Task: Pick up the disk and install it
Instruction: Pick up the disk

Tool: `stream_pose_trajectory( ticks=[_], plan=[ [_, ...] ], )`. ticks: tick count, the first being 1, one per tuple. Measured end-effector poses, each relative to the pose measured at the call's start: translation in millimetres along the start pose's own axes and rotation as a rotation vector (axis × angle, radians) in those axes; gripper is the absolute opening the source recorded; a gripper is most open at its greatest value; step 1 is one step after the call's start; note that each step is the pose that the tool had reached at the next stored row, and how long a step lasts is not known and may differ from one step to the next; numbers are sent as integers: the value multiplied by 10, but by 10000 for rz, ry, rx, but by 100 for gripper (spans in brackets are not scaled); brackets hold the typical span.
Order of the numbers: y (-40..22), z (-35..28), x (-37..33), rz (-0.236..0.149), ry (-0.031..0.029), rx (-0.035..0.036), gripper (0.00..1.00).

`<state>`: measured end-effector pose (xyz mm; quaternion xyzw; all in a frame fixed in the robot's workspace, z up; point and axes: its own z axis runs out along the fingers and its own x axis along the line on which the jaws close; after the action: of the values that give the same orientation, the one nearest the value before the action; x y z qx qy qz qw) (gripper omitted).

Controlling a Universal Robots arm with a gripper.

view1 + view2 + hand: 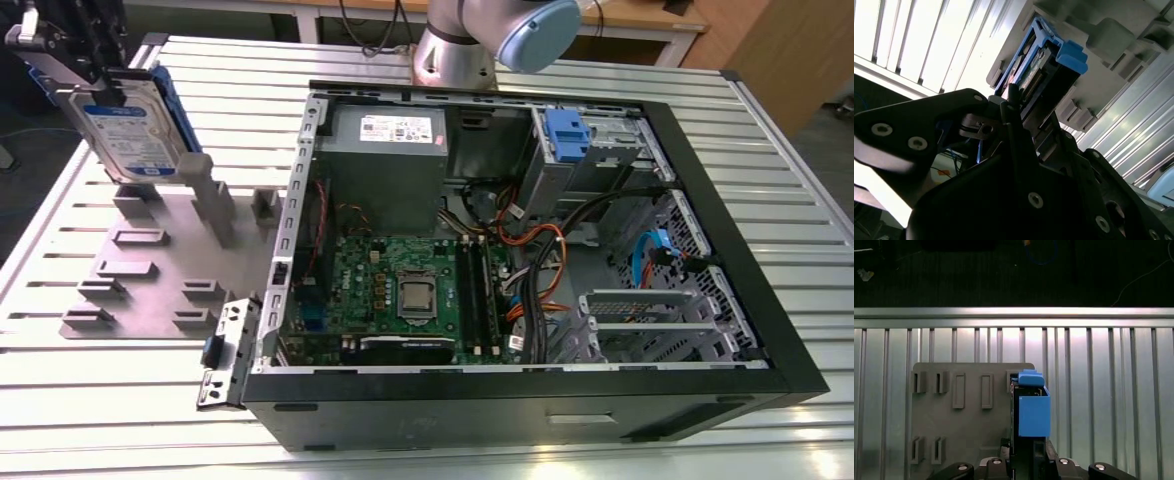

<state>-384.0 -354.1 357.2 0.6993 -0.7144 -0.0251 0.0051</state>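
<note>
The disk point(130, 132) is a silver drive with a white-and-blue label and blue rails. It stands on edge at the exterior view's far left, over the back of the grey fixture plate point(147, 272). My gripper point(96, 82) is shut on its upper end. In the first wrist view the disk point(1033, 410) shows edge-on with its blue rail, held by the gripper point(1026, 454) above the plate point(969, 415). The second wrist view has the disk point(1046, 67) between the black fingers point(1013, 102). I cannot tell whether the disk still touches the plate's posts.
The open computer case point(747, 330) lies to the exterior view's right of the plate, with the motherboard point(400, 290), a grey power-supply box point(387, 160) and a grey drive cage with a blue latch point(567, 135). The arm's base point(461, 45) stands behind the case on the slatted table point(80, 400).
</note>
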Motion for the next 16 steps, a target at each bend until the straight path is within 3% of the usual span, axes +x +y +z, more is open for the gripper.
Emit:
stream_pose_trajectory(
  ticks=[6, 16],
  plan=[
    [2, -54, -1, 0, 1, -1, 35],
    [4, -91, -3, 0, 1, -2, 35]
  ],
)
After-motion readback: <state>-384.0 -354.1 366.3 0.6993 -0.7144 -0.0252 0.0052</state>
